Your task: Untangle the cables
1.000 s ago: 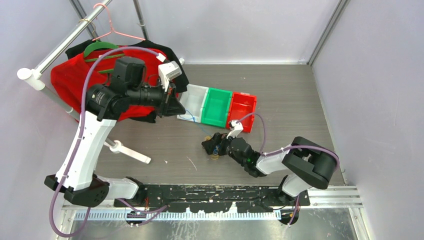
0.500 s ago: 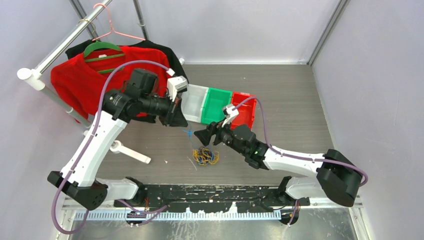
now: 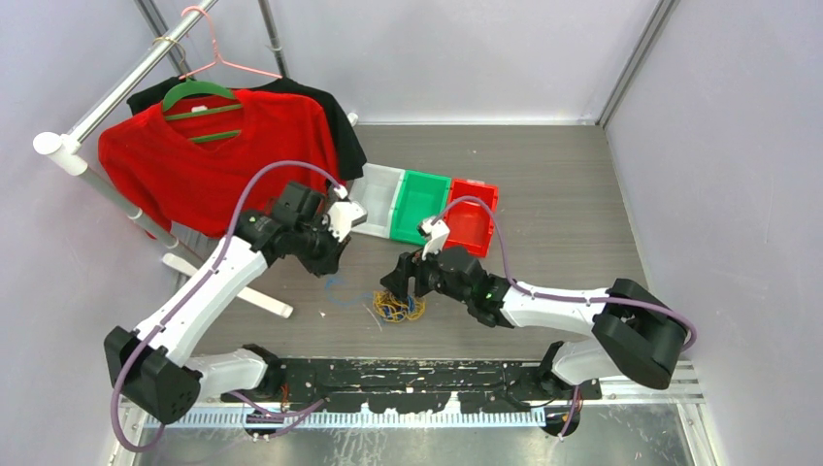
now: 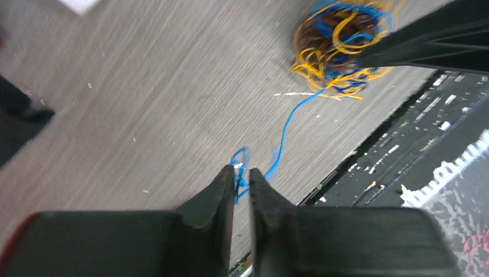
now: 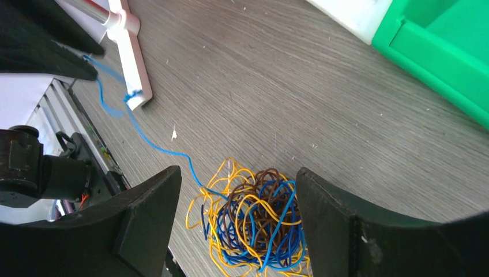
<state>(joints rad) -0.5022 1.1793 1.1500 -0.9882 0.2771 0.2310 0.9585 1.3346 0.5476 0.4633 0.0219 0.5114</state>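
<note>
The cables are a tangled clump (image 3: 398,306) of blue, yellow-orange and brown strands on the grey table, also in the right wrist view (image 5: 259,222) and the left wrist view (image 4: 340,49). One blue strand (image 5: 155,147) runs out of the clump to the left. My left gripper (image 4: 242,173) is just opening around that blue strand (image 4: 282,135), low over the table left of the clump (image 3: 335,264). My right gripper (image 5: 239,190) is open, its fingers on either side of the clump and just above it (image 3: 400,283).
White (image 3: 378,199), green (image 3: 419,206) and red (image 3: 469,216) bins stand in a row behind the clump. A clothes rack with a red shirt (image 3: 209,155) fills the left; its white foot (image 3: 247,291) lies near the left gripper. The black rail (image 3: 408,381) runs along the near edge.
My left gripper has come down and toward the near left, letting the blue strand go slack. My right gripper left the clump on the table and now hovers open over it.
</note>
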